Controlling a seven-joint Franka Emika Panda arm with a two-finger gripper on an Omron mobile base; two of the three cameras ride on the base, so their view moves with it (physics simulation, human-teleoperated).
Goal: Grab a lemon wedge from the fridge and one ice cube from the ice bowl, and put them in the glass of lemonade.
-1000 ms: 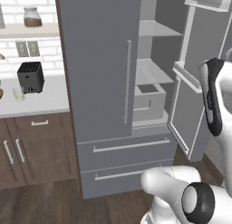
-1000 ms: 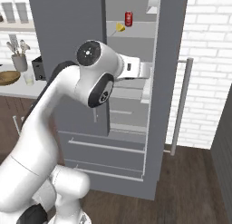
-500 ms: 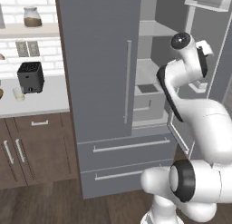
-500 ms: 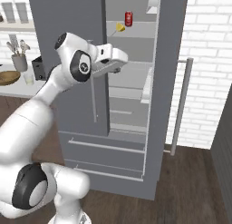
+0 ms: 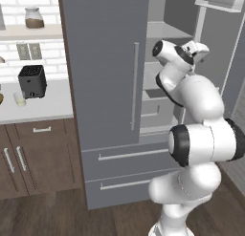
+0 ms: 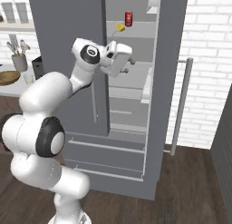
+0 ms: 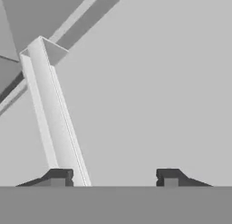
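In front of the open fridge (image 6: pixel 172 82), the gripper (image 6: pixel 127 64) sits at mid-shelf height, jaws spread wide and empty. Toward one o'clock above it, on the top shelf, lies the lemon wedge (image 6: pixel 119 27), just left of a red can (image 6: pixel 128 18). Best to rise, level with that shelf, and approach clear of the can.

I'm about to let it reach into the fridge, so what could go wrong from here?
The hand sits below the shelf with the lemon wedge, so rising could bump the shelf edge. A red can stands right beside the wedge and could be knocked over. The open door leaves a narrow gap for the arm.
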